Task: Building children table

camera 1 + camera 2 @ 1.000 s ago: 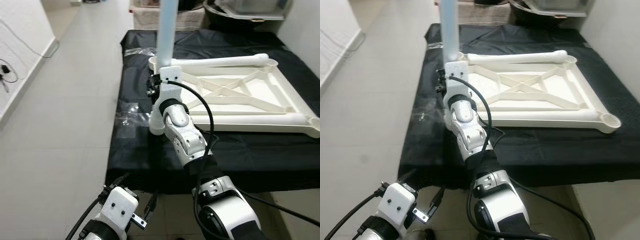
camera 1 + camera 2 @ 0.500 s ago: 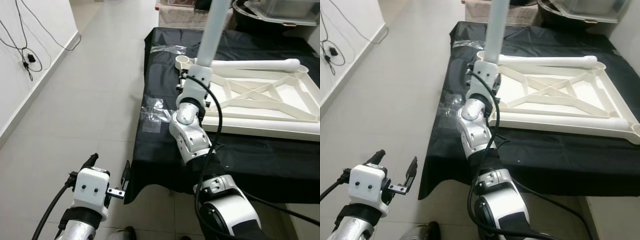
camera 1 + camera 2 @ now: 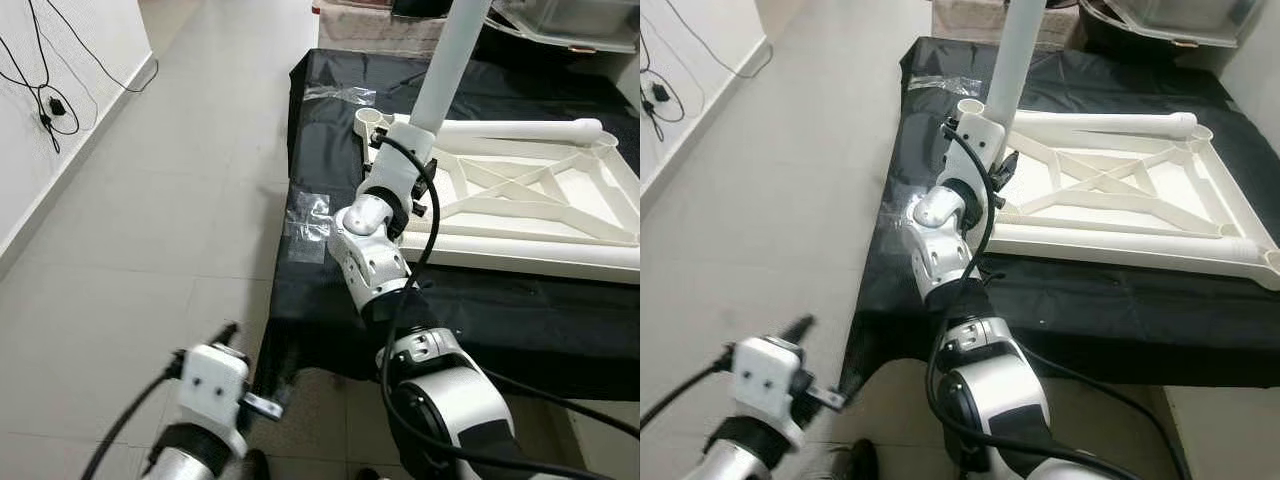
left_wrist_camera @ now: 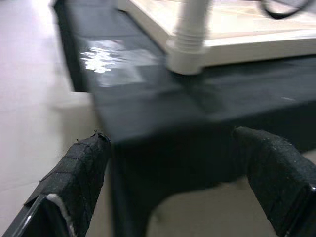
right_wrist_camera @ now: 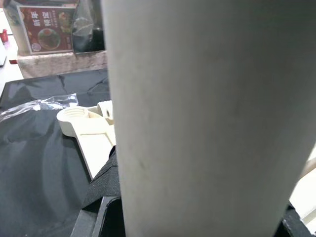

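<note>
On the black-draped counter (image 3: 330,150) lay a cream table top (image 3: 520,200), upside down, ribs crossing in an X. Along its far edge rested one loose white leg (image 3: 520,129), running toward the far right corner. At the near left corner stood the threaded lower end of a second white leg. At the far left corner showed an open round socket (image 3: 370,121). The second leg stood upright and tilted a little to the right, its top out of frame. Pinched around its lower part was the right hand (image 3: 404,172), black fingers (image 5: 106,182) pressed against the leg's sides. Near the counter's left edge lay a crumpled sheet of clear plastic (image 3: 308,212), with another clear piece (image 3: 340,94) farther back. High over the tiled floor (image 3: 150,220), near the counter's front left corner, hung the left hand (image 4: 177,163), fingers spread wide, gripping nothing. By the left wall trailed a black cable (image 3: 45,95).
</note>
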Robot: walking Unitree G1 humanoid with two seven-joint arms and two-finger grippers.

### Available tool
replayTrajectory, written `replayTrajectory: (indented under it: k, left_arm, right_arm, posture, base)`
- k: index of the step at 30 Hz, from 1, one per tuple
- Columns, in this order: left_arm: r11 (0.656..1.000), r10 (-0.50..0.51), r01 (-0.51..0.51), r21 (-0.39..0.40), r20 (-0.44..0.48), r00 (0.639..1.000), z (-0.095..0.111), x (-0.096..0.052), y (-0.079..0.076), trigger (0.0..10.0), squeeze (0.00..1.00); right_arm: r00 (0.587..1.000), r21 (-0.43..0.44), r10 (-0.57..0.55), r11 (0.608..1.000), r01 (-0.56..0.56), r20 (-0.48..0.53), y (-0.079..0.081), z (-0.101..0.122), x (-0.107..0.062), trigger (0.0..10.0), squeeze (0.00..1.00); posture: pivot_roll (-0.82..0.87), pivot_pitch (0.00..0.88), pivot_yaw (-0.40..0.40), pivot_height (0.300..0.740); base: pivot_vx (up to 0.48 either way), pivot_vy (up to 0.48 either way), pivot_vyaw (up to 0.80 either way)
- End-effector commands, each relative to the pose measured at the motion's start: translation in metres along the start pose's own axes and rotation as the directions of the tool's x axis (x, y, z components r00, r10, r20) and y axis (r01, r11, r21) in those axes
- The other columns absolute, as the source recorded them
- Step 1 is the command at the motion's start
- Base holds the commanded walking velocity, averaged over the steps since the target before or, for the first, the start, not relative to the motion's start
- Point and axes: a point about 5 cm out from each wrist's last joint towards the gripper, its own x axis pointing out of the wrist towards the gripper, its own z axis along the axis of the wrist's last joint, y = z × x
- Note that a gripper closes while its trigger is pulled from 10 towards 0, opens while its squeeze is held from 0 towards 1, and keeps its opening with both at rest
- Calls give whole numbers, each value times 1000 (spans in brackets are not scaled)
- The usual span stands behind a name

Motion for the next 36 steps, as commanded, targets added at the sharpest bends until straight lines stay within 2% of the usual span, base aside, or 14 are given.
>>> replayTrajectory:
  k: [1,14,15,26,27,28,36]
  left_arm:
    - [1000,-29,29,-2,-12,1000,-1,-2,-4,10000,0]
    - [1000,-29,29,4,-19,999,-1,-2,-3,10000,0]
    - [1000,-30,31,5,-20,999,-1,-2,-3,10000,0]
    - [1000,-26,26,14,-29,999,-3,-3,-2,10000,0]
    - [1000,-25,26,16,-30,999,-4,-4,-2,10000,0]
    - [1000,-25,26,14,-32,999,-4,-4,-2,10000,0]
    - [999,-25,25,19,-36,999,-6,-4,-2,10000,0]
  right_arm:
    - [978,-97,-18,995,-2,-209,1,-49,-19,10000,0]
    - [974,-86,-11,996,-9,-227,5,-51,-17,10000,0]
    - [973,-72,-11,997,-6,-231,5,-50,-17,10000,1000]
    - [979,-44,18,999,-28,-201,7,-45,-15,10000,1000]
    - [981,-34,24,999,-31,-193,8,-44,-15,10000,831]
    - [982,-17,43,999,-47,-184,10,-41,-15,10000,0]
    - [980,9,101,995,-101,-169,12,-38,-17,10000,0]
  posture:
    - [71,260,-69,740]
    - [74,260,-65,740]
    - [74,260,-65,740]
    - [73,260,-63,740]
    - [73,260,-63,740]
    - [73,260,-63,740]
    - [71,248,-61,740]
  base:
    - [0,0,0]
    - [0,0,0]
    - [0,0,0]
    - [0,0,0]
    - [0,0,0]
    - [0,0,0]
    - [0,0,0]
